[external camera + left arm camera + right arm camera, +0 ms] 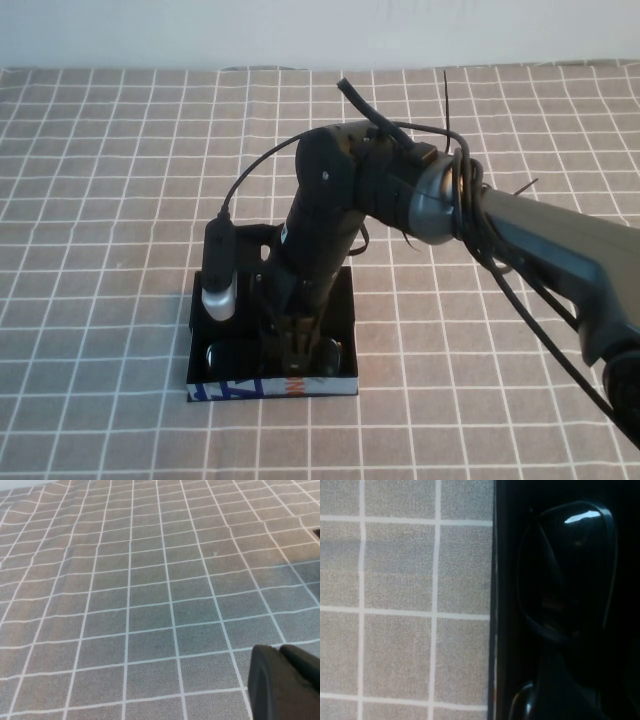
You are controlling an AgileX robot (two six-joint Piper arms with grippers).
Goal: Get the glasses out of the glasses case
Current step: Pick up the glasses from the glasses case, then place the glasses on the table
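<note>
The black glasses case [240, 388] lies open on the checked cloth at the front middle, its patterned edge toward me. The black glasses [228, 356] lie inside it along that front edge, one dark lens on each side of my arm. My right gripper [296, 352] reaches straight down into the case, at the middle of the glasses between the lenses. In the right wrist view one glossy lens [570, 565] and the case wall [496, 605] show. My left gripper [286, 680] is out of the high view; in the left wrist view it is shut and empty above bare cloth.
A grey cloth with a white grid [110, 170] covers the whole table. The right arm [540, 240] stretches in from the right with loose black cables [450, 130] around it.
</note>
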